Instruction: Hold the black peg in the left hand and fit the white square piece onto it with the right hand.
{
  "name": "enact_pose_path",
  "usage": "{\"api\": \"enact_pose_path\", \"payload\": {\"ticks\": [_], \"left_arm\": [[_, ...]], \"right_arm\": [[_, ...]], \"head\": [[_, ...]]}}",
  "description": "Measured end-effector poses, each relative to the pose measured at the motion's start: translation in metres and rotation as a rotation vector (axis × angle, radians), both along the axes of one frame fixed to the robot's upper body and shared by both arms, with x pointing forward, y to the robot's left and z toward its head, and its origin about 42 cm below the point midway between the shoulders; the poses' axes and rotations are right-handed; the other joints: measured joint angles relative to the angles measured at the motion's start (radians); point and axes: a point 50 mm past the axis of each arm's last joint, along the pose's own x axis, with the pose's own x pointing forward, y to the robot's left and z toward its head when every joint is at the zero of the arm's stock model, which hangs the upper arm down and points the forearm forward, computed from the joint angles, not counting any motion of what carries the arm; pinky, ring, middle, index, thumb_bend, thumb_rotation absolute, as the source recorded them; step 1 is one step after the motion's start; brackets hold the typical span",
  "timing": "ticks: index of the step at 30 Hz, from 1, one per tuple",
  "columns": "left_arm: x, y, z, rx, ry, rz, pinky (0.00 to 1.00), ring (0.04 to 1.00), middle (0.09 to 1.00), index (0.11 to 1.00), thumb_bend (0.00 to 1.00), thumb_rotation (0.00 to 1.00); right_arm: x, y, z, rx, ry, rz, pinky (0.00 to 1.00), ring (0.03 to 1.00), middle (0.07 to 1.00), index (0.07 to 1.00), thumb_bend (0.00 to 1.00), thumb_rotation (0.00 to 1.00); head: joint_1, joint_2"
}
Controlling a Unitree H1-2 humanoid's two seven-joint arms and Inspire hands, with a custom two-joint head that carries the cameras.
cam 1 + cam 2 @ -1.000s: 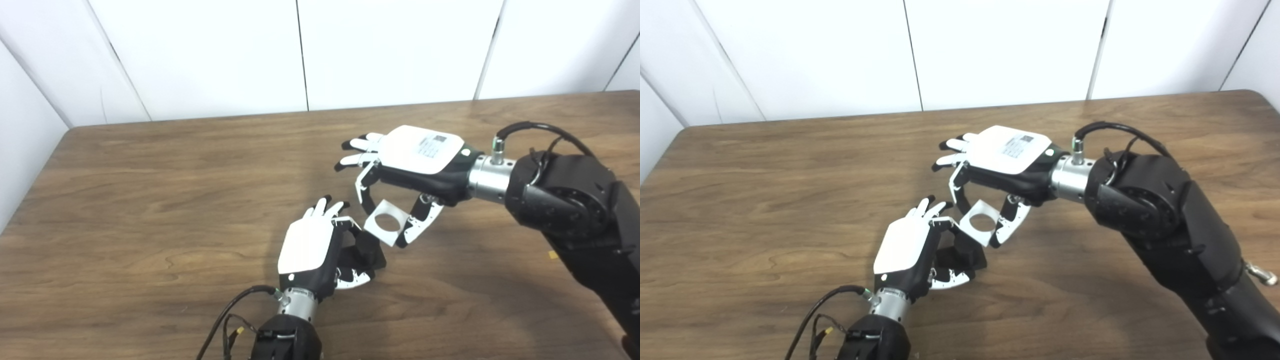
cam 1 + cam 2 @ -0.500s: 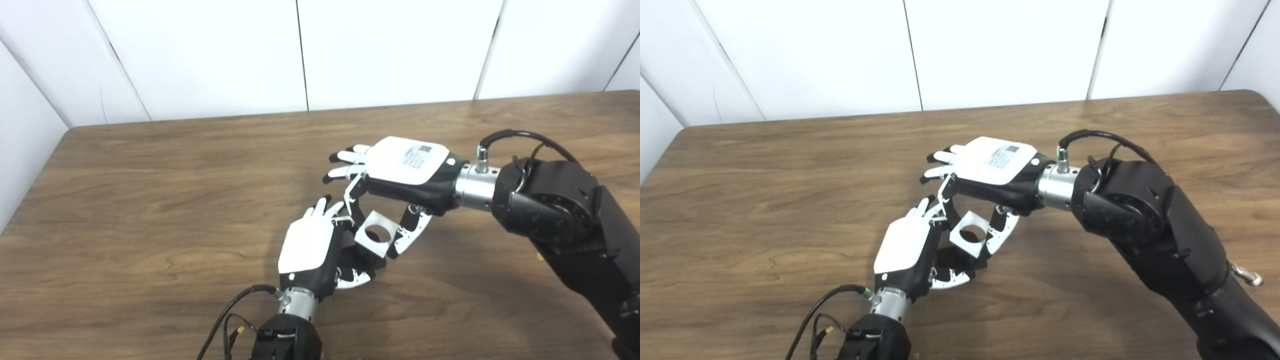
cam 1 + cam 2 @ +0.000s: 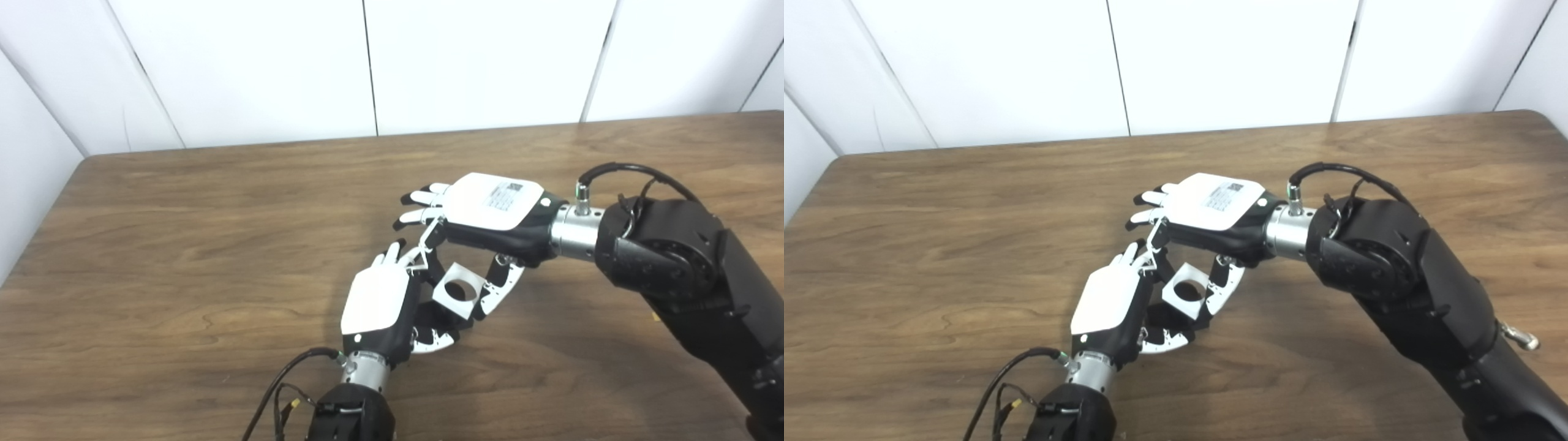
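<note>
The black peg (image 3: 444, 312) is gripped in the left hand (image 3: 383, 303) as an anchor, while the white square piece (image 3: 456, 291) is pinched by the right hand (image 3: 490, 214), its hole held just above the peg for fitting.

We see the white square piece (image 3: 456, 291), round-holed and tilted, just above the mostly hidden black peg (image 3: 442, 313).

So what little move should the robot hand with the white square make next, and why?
Probably ease the white square piece a touch lower and toward the left robot hand. The right robot hand holds it just above the black peg, and its round hole does not look seated yet.
</note>
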Motion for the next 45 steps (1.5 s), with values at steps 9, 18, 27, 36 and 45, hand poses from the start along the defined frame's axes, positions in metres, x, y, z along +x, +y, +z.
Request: {"api": "enact_pose_path", "payload": {"ticks": [9, 18, 27, 36, 45], "left_arm": [[-0.0004, -0.0004, 0.0004, 0.007, -0.004, 0.000, 0.96, 0.995, 0.909, 0.492, 0.52, 0.07], [-0.0005, -0.0007, 0.0006, 0.007, -0.009, 0.000, 0.96, 0.992, 0.906, 0.492, 0.52, 0.07], [-0.0008, -0.0012, 0.0006, 0.007, -0.013, -0.002, 0.95, 0.988, 0.904, 0.492, 0.52, 0.07], [-0.0009, -0.0016, 0.0000, 0.008, -0.024, -0.002, 0.92, 0.978, 0.896, 0.491, 0.52, 0.07], [-0.0011, -0.0018, 0.0000, 0.010, -0.025, -0.003, 0.93, 0.978, 0.896, 0.491, 0.52, 0.07]], "right_arm": [[0.0015, -0.0001, -0.0013, -0.003, 0.005, -0.003, 1.00, 1.000, 0.923, 0.491, 0.52, 0.14], [0.0045, -0.0010, -0.0037, -0.007, 0.015, -0.010, 1.00, 1.000, 0.923, 0.491, 0.52, 0.14], [0.0059, -0.0005, -0.0053, -0.008, 0.022, -0.011, 1.00, 1.000, 0.922, 0.491, 0.52, 0.14], [0.0049, 0.0033, -0.0067, -0.007, 0.025, -0.002, 1.00, 1.000, 0.925, 0.491, 0.52, 0.14], [0.0061, 0.0079, -0.0094, -0.008, 0.026, 0.000, 1.00, 1.000, 0.929, 0.491, 0.52, 0.14]], "head": [[0.005, -0.002], [0.006, -0.003], [0.008, -0.003], [0.008, 0.000], [0.011, 0.000]]}}
